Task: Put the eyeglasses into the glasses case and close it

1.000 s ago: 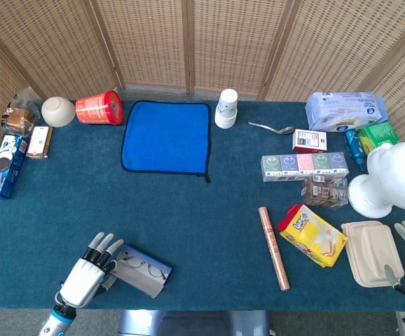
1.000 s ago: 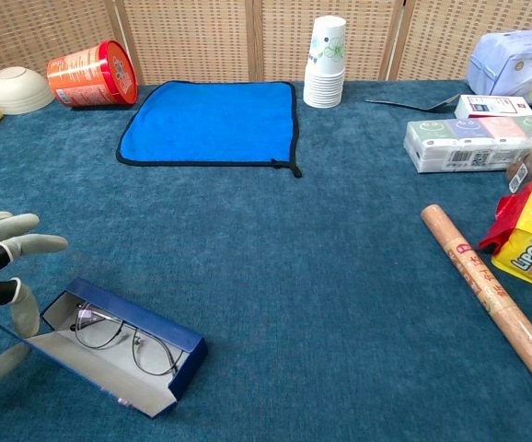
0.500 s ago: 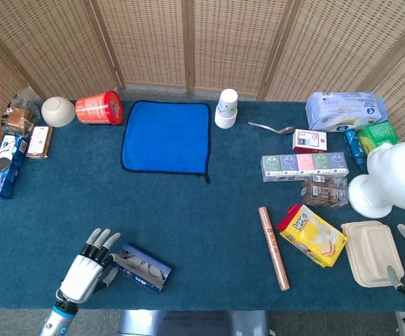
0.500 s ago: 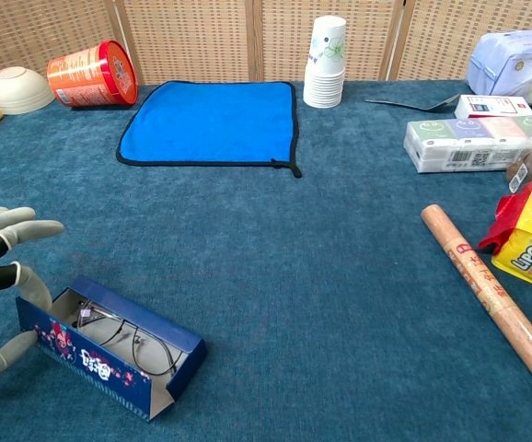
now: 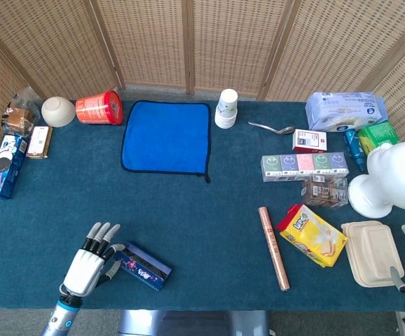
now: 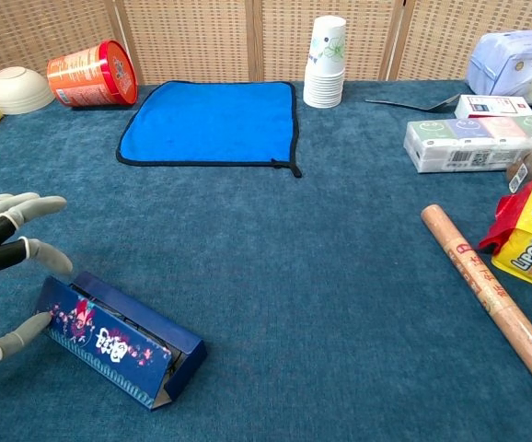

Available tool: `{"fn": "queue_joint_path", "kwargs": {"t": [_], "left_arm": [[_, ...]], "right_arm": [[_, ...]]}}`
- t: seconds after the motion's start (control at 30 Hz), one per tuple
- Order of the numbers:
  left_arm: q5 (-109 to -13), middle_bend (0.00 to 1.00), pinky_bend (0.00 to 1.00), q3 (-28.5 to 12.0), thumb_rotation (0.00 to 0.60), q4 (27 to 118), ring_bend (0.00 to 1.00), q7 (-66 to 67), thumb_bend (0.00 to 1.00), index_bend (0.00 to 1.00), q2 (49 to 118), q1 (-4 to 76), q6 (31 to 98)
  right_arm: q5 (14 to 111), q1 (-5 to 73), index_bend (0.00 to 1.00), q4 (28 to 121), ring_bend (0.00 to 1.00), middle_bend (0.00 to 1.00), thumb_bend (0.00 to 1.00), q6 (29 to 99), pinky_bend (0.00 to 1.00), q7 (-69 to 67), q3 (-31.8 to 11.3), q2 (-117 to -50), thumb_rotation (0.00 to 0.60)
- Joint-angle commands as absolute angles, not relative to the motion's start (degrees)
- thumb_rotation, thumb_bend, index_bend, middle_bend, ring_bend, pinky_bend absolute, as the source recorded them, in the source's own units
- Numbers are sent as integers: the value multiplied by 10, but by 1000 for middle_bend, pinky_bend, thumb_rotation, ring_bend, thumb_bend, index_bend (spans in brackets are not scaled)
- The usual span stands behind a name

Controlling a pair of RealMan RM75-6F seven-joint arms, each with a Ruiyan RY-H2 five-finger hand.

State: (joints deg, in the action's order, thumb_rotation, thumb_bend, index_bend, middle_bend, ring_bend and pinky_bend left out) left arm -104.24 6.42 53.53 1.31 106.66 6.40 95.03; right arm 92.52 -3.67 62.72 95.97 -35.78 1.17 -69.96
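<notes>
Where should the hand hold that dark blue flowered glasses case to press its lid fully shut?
Probably the long lid flap of the dark blue flowered glasses case, pressed from the near side against the box. The flap stands tilted, not yet flat. The left hand already touches its left end with fingers spread.

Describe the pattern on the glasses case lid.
Dark blue with pink-red floral print and white markings on the glasses case; clearest in the chest view.
</notes>
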Motion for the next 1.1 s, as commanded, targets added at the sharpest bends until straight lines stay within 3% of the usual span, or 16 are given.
{"fn": "queue_joint_path", "kwargs": {"t": [0.03,0.27,0.8,0.93,1.1], "left_arm": [[-1039,48,0,61,600,535,0,18,308,319,1070,65,949],[-1030,0,0,55,600,532,0,28,302,221,1078,70,942],[-1015,0,0,26,600,601,0,92,299,205,1051,109,910],[-1008,0,0,22,595,672,0,108,300,205,1002,113,903],[-990,0,0,35,532,791,0,143,296,207,920,116,861]], "right_arm": [[924,-38,0,626,0,11,402,960,238,-360,11,-699,600],[924,-40,0,621,0,11,402,964,238,-367,10,-699,600],[923,-43,0,615,0,11,403,965,238,-374,8,-700,600],[924,-41,0,622,0,11,402,963,238,-367,8,-698,600],[924,-38,0,635,0,11,404,958,237,-356,7,-692,600]]}}
